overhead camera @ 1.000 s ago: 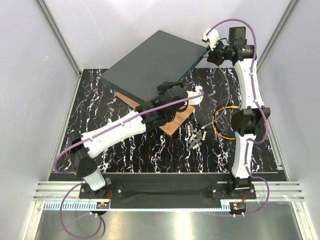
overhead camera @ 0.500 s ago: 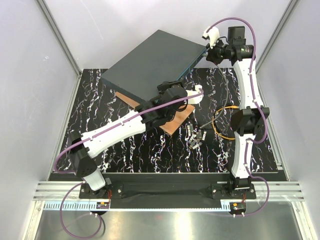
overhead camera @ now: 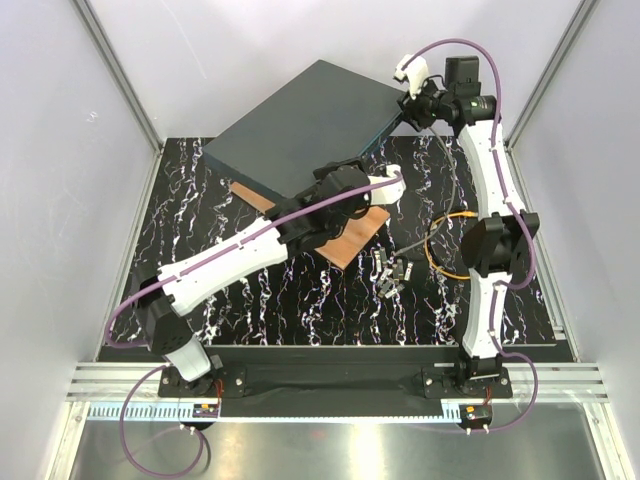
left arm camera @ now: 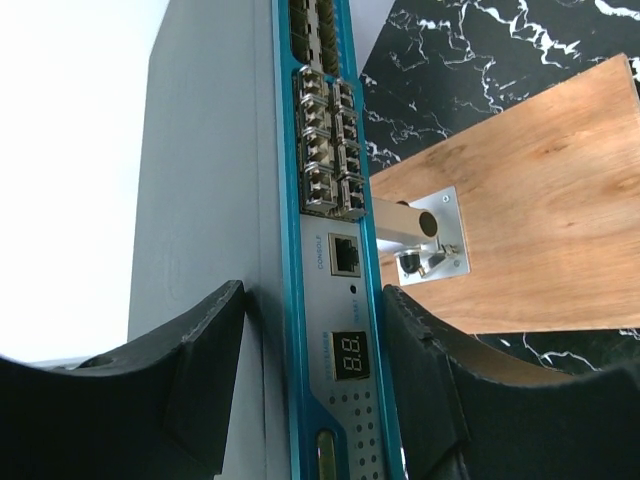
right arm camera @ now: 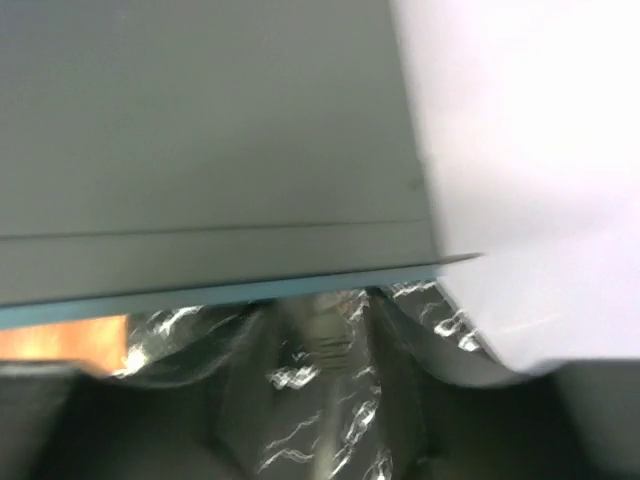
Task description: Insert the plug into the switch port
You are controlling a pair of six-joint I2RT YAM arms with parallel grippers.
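We see left pincer (left arm camera: pixel 312 300) clamped, it seems, on switch (overhead camera: pixel 300 125) front edge; right pincer (overhead camera: pixel 408 100) at its far corner, blurred, state we cannot tell. We can spot the plug's grey cable; orange cable (overhead camera: pixel 431 243) loops on counter (overhead camera: pixel 190 200). We judge plug light, brittle, cable limp: grip plug body, not cable. Several seen ports (left arm camera: pixel 328 150) hold metal modules.
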